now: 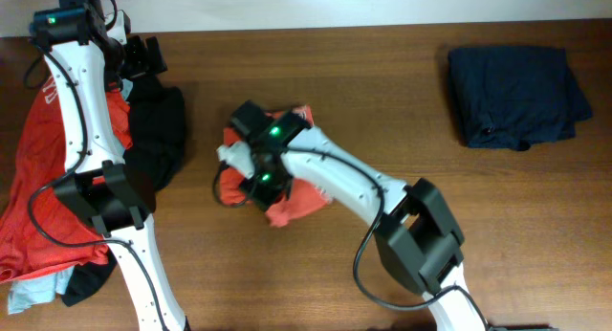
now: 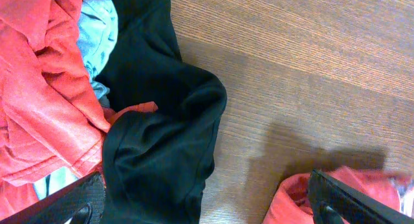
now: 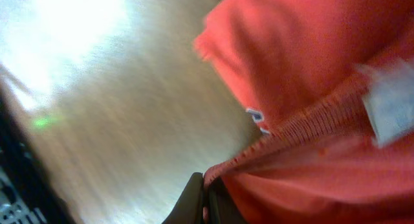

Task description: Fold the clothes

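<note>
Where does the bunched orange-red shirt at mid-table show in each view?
Overhead: orange-red shirt mid-table, under the right arm.
Left wrist: shirt in the bottom right corner.
Right wrist: shirt fills the right side, collar in the shut right end effector.
Shared landmark: the wooden table.

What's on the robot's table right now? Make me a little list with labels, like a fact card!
Table: brown wood
Middle: one crumpled orange-red shirt
Right gripper: shut, pinching that shirt's ribbed edge
Left gripper: wide open, holding nothing, over the edge of the pile
Left pile: orange-red cloth, a black garment and a pale blue piece, all heaped and unfolded
Far right: navy garment, looks folded, lying alone
</note>
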